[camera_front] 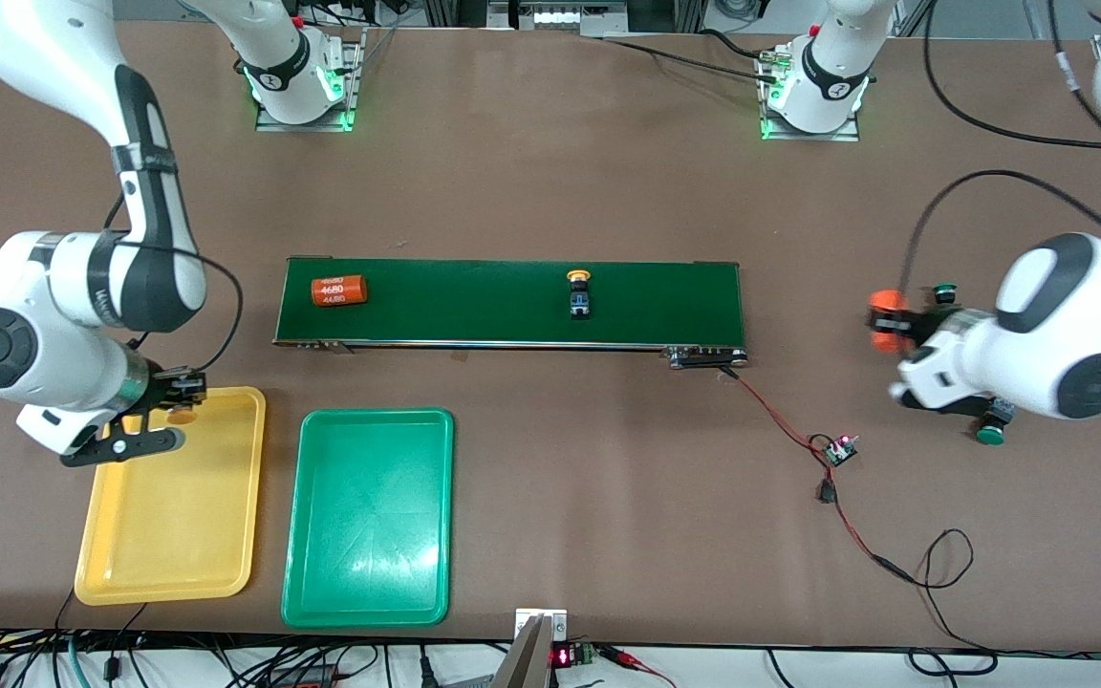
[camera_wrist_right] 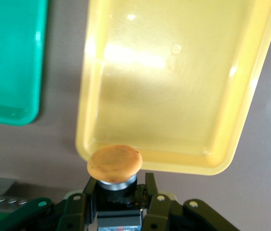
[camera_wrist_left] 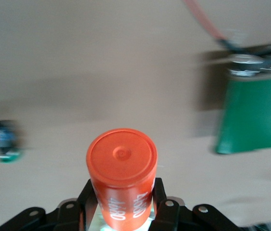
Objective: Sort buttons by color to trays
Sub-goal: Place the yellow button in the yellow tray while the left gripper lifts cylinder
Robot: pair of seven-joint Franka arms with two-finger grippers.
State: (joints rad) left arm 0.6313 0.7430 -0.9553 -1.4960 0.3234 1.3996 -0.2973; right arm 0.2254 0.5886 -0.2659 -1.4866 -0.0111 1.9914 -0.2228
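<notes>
My right gripper [camera_front: 164, 413] is shut on a yellow-capped button [camera_wrist_right: 115, 163] and holds it over the edge of the yellow tray [camera_front: 178, 516] that faces the conveyor; the tray fills the right wrist view [camera_wrist_right: 174, 86]. The green tray [camera_front: 369, 516] lies beside it. A second yellow button [camera_front: 579, 291] lies on the conveyor. My left gripper [camera_front: 895, 330] is shut on an orange "4680" cylinder [camera_wrist_left: 122, 168], above the table past the conveyor's end. Two green buttons [camera_front: 942, 290] [camera_front: 990, 432] lie on the table by the left arm's hand; one shows in the left wrist view [camera_wrist_left: 3, 142].
The dark-green conveyor belt [camera_front: 474, 301] runs across the middle of the table, with another orange "4680" cylinder [camera_front: 338, 290] on it toward the right arm's end. A red and black wire with a small circuit board [camera_front: 839, 449] trails from the conveyor's other end.
</notes>
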